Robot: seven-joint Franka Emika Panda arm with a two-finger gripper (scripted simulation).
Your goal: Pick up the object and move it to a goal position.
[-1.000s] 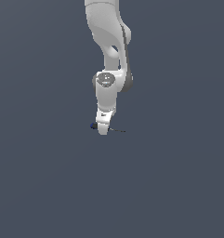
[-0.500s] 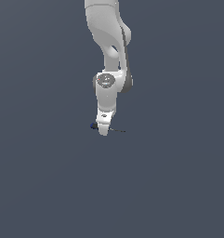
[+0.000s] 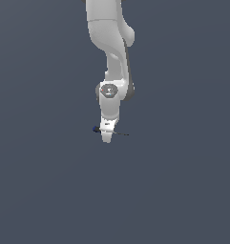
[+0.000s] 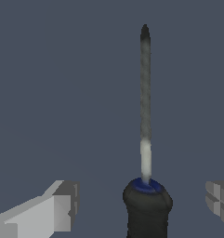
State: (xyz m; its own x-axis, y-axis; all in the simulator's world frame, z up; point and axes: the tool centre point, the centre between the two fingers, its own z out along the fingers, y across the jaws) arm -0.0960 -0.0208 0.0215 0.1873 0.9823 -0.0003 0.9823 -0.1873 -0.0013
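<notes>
The object [image 3: 96,129] is a thin dark rod lying flat, with a blue end toward the exterior view's left and a fine point toward the exterior view's right. My white gripper [image 3: 107,137] points down across its middle and hides that part. In the wrist view the rod [image 4: 145,116] has a thick black handle, a blue ring and a grey shaft with a dark tip. My gripper [image 4: 141,199] is open. Its fingers [image 4: 62,207] stand wide apart on either side of the handle and do not touch it.
The flat dark grey surface [image 3: 183,190] runs all around the rod. The arm [image 3: 109,47] rises straight up above the gripper. No goal marker shows in either view.
The arm has come down slightly, bringing the gripper lower over the rod. The rod has not moved.
</notes>
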